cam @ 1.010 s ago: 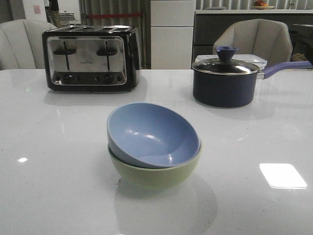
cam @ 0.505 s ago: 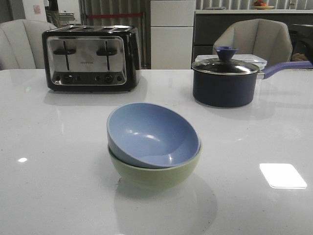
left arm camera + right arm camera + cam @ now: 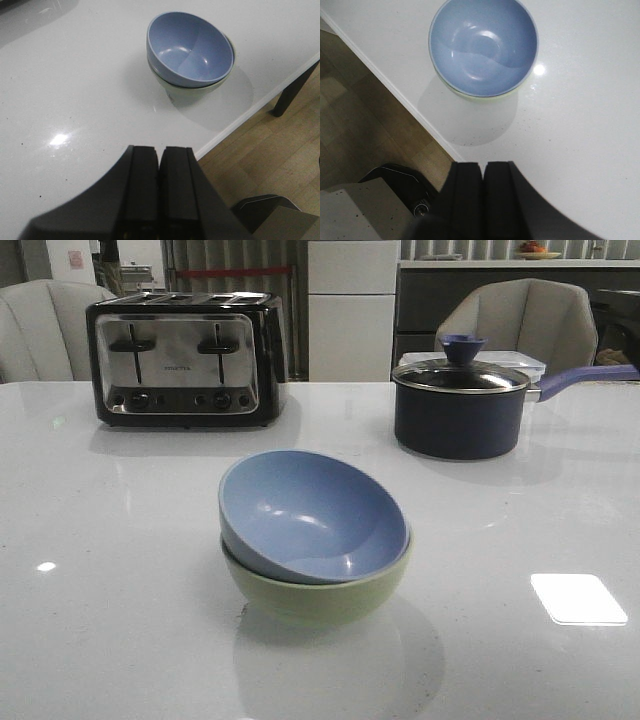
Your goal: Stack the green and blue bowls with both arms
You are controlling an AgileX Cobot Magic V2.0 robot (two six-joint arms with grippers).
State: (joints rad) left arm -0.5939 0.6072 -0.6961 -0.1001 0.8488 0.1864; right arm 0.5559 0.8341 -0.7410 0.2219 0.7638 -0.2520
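The blue bowl (image 3: 312, 515) sits tilted inside the green bowl (image 3: 320, 598) in the middle of the white table, nearer the front edge. Both wrist views show the same stack: blue bowl (image 3: 190, 47) in green bowl (image 3: 187, 90), and blue bowl (image 3: 483, 45) over a thin strip of green bowl (image 3: 475, 97). My left gripper (image 3: 159, 150) is shut and holds nothing, well back from the bowls near the table edge. My right gripper (image 3: 483, 165) is also shut and holds nothing, back from the stack. Neither arm shows in the front view.
A black and chrome toaster (image 3: 185, 360) stands at the back left. A dark navy saucepan (image 3: 460, 408) with a glass lid stands at the back right, handle pointing right. Chairs stand behind the table. The table edge (image 3: 250, 112) drops to a wooden floor.
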